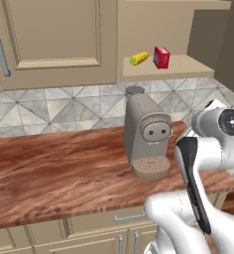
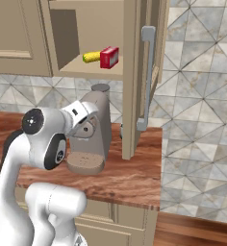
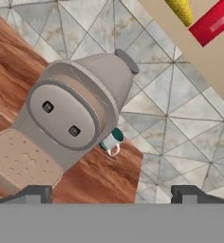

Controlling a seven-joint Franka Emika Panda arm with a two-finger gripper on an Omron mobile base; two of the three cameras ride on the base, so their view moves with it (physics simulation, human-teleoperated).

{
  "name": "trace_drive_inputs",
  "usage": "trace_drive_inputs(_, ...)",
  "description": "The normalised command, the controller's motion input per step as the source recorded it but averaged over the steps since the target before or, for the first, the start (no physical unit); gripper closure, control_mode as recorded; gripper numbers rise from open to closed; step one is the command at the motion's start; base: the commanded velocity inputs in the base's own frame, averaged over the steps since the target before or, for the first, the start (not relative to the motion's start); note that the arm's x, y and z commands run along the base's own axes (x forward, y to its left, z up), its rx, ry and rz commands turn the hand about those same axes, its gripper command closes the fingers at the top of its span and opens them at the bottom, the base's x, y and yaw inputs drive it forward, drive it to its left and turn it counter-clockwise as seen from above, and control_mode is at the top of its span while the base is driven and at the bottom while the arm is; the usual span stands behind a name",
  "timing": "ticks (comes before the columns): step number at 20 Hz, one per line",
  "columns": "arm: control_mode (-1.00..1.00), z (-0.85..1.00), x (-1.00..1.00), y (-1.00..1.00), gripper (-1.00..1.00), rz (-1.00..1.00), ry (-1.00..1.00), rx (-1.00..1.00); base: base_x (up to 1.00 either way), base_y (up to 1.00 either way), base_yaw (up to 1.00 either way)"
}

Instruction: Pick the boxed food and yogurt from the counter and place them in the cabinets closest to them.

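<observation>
The boxed food [image 1: 161,57] [image 2: 109,57] [image 3: 212,23], a small red box, stands on the inner shelf of the open cabinet [image 1: 188,65] [image 2: 74,29], next to a yellow corn cob [image 1: 139,58] [image 2: 91,57]. My gripper [image 3: 113,195] is open and holds nothing; it hangs in front of the coffee machine, below the shelf, with the box up and to the right in the hand view. The yogurt is out of view. The reddish wood counter [image 1: 59,168] [image 2: 130,173] runs below.
A grey coffee machine [image 1: 146,136] [image 2: 94,139] [image 3: 71,114] stands on the counter under the open cabinet. A teal mug [image 3: 112,141] sits behind it by the tiled wall. The opened cabinet door [image 2: 134,72] juts out over the counter's right end. A closed cabinet [image 1: 54,39] is on the left.
</observation>
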Motion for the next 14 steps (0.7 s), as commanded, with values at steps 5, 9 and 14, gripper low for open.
trace_drive_inputs(5, 1.0, 0.0, 0.0, 0.0, -1.0, 0.0, 0.0, 0.0, -0.04, 0.0, 0.0)
trace_drive_inputs(9, 1.0, 0.0, 0.0, 0.0, -1.0, 0.0, 0.0, 0.0, -0.36, 0.13, 0.0)
trace_drive_inputs(14, 1.0, 0.0, 0.0, 0.0, -1.0, 0.0, 0.0, 0.0, -0.44, 0.36, 0.0)
